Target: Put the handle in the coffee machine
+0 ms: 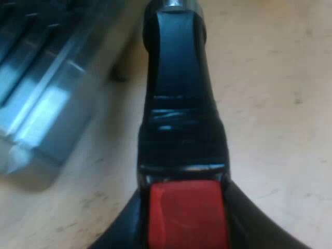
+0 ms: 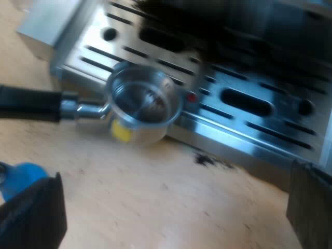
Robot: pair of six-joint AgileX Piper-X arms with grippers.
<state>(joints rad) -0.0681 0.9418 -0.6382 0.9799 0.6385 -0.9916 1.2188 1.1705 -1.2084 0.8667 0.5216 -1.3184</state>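
Left wrist view: your left pincer [image 1: 184, 207] grips the handle [image 1: 179, 104] at its red end; right pincer [image 2: 171, 207] is released. With the basket [image 2: 145, 101] by the espresso machine [image 2: 249, 104] tray, raise it level, then twist.

The pale wooden table [image 2: 155, 202] carries the espresso machine [image 2: 249, 104] and scattered dark grounds [image 2: 210, 160].

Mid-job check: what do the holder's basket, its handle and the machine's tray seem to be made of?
The basket: bare metal, likely steel, going by its bright reflections. The handle: glossy black, probably plastic, with a flatter red end. The tray: slotted sheet metal, seemingly brushed, mirroring light.
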